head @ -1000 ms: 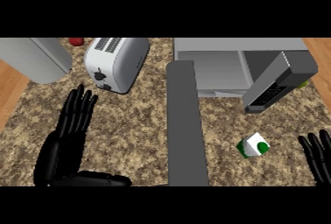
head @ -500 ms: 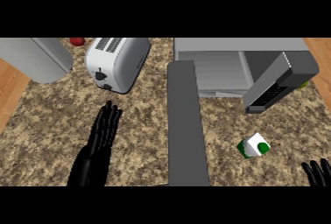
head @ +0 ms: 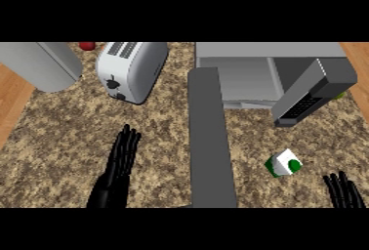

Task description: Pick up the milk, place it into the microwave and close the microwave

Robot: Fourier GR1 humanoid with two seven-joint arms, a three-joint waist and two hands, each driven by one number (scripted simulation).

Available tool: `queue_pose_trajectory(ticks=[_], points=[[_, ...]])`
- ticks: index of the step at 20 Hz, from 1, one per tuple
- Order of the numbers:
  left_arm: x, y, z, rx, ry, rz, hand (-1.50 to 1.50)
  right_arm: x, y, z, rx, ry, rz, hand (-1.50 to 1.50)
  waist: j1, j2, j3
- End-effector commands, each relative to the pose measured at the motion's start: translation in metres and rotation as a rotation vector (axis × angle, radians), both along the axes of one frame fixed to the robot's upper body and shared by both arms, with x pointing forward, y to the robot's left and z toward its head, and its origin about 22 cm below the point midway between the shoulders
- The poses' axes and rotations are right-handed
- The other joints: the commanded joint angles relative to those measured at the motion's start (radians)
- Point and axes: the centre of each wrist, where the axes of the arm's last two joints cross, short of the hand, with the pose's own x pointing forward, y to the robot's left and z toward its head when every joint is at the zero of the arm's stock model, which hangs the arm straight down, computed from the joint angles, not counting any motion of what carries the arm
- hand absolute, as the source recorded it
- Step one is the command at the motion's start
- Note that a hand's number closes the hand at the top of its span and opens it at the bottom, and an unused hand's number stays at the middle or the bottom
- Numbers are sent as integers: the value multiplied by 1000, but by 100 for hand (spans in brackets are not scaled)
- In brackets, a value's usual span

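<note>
The milk is a small white and green carton standing on the speckled counter at the lower right. The microwave sits at the upper right with its cavity open; its door swings out toward me as a long grey slab down the middle. My right hand shows only straight fingertips at the lower right edge, a short way right of and below the milk, apart from it. My left hand lies open with straight fingers at the lower left, left of the door. Neither hand holds anything.
A white toaster stands at the upper left, with a grey cylinder-like container beside it and a small red object behind. The microwave's dark control panel juts out above the milk. Wood floor shows past the counter's left edge.
Both hands have sunk toward the lower edge of the view over the second. The left hand also turned edge-on and narrower. Milk and door have not moved.
</note>
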Motion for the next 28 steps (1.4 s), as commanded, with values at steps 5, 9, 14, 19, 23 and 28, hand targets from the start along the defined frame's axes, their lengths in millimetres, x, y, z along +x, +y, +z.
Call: queue_pose_trajectory(ticks=[5, 9, 14, 19, 23, 28], points=[[-3, -2, -2, -33, 39, -40, -150, 49, -2, -34, 8, 17, -51, -150, 3, 1, 0], [-8, 1, -16, -13, 45, -45, -150, 54, -3, -48, -20, 18, -43, -150, 2, 1, 0], [-12, 33, -30, -50, 36, -40, -150, 84, -12, -74, -63, 25, -110, -150, 6, 1, 0], [-10, 53, -16, -47, 42, -18, -150, 104, -25, -84, -106, 28, -129, -150, 7, 2, 0], [-12, 62, -4, -43, 48, -19, -150, 123, -24, -88, -101, 20, -146, -150, 7, 1, 0], [-34, 61, -38, -39, 67, -45, -150, 101, -33, -124, -90, -9, -169, 150, 10, 2, 1]])
